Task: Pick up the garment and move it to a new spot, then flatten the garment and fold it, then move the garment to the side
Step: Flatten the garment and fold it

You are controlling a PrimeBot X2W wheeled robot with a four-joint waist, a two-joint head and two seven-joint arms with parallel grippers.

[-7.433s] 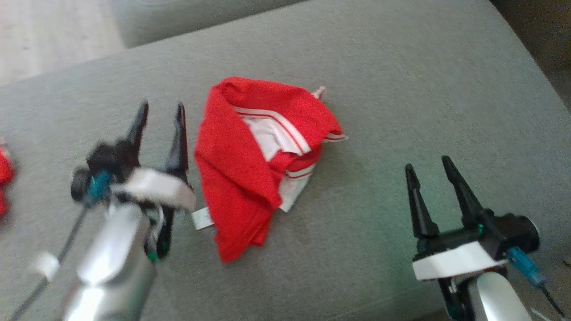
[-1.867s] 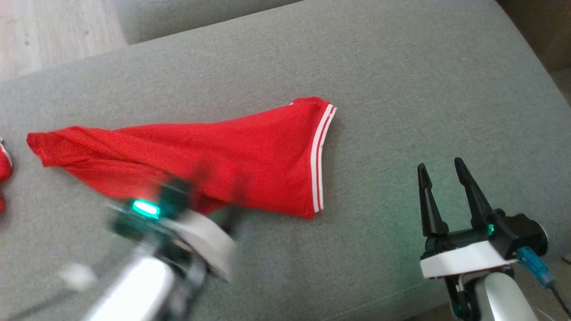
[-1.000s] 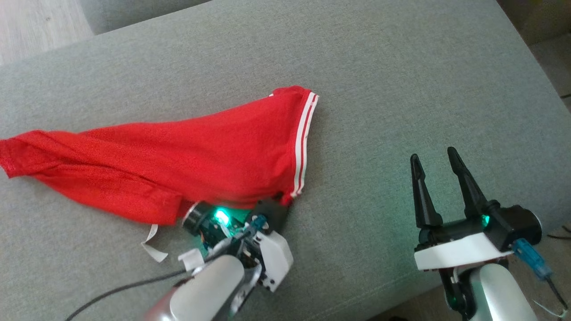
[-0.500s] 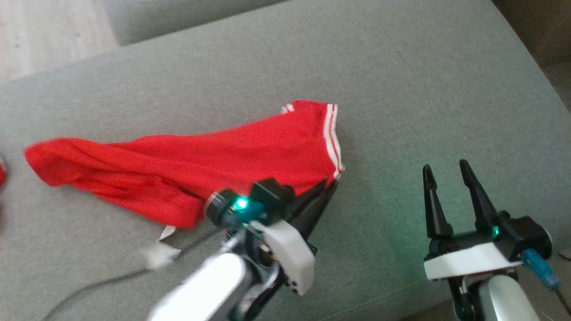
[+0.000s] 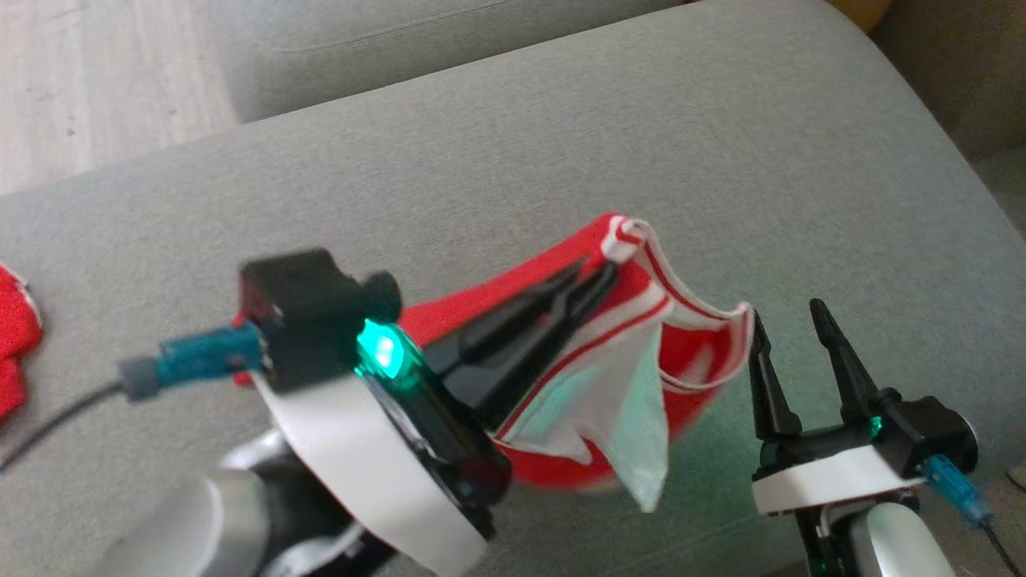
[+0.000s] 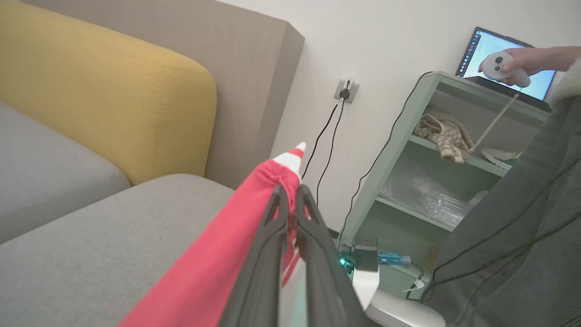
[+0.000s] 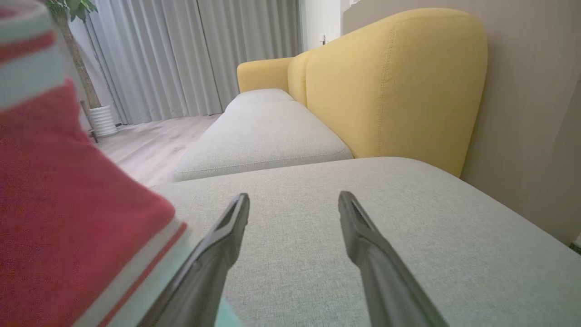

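The garment (image 5: 633,336) is red with white stripes and a pale lining. My left gripper (image 5: 599,271) is shut on its striped edge and holds it up off the grey sofa seat (image 5: 513,160); the cloth sags and its lining hangs down toward my right arm. In the left wrist view the two fingers pinch the red garment (image 6: 236,245) near its striped tip. My right gripper (image 5: 784,314) stands open at the lower right, its left finger touching or just behind the hanging cloth. The right wrist view has the garment (image 7: 68,227) close on the left.
Another red cloth (image 5: 12,344) lies at the seat's left edge. A yellow backrest (image 7: 390,81) rises behind the seat. A green shelf unit (image 6: 445,181), wall cables and a person's hand holding a controller (image 6: 504,66) stand beyond the sofa's end. Wooden floor (image 5: 96,72) lies far left.
My left gripper shut on the garment's striped near corner and has lifted it up off the seat. The head camera shifted. The right gripper stays open in place.
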